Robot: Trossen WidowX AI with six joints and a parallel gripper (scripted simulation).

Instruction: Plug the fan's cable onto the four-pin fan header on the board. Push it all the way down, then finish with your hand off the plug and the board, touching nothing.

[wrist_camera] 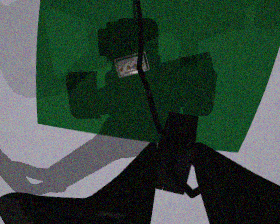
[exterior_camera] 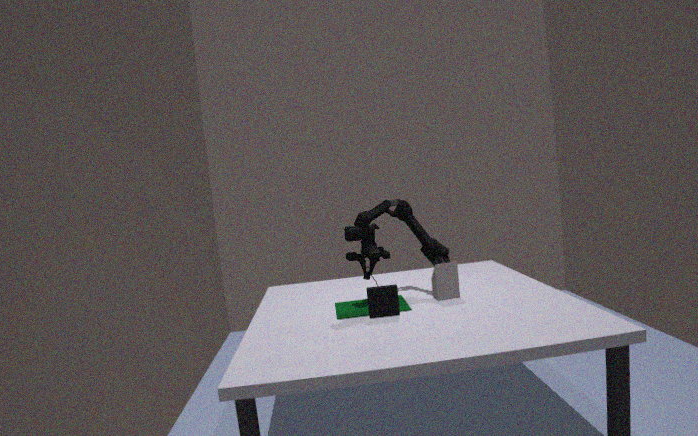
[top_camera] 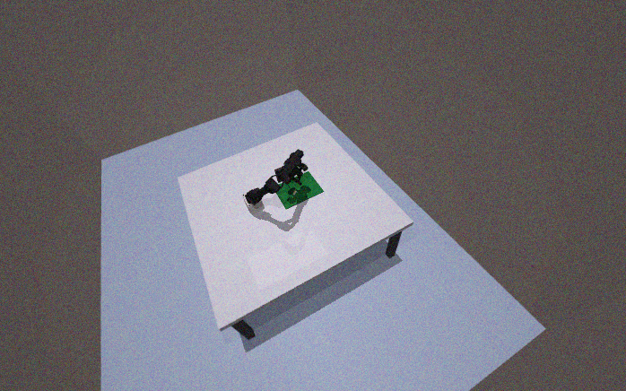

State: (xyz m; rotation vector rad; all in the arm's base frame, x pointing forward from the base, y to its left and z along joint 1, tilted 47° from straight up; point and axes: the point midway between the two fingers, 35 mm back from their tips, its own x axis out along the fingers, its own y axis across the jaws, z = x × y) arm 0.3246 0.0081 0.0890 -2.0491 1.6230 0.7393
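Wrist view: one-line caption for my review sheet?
Fingers shut on the fan cable's plug, held above the green board, header ahead.

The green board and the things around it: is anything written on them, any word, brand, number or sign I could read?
None can be read.
Green board: plain green, no print visible.
Small grey header on it: specks too blurred to read.
Black fan, grey arm base, gripper shut on the plug: no markings visible.
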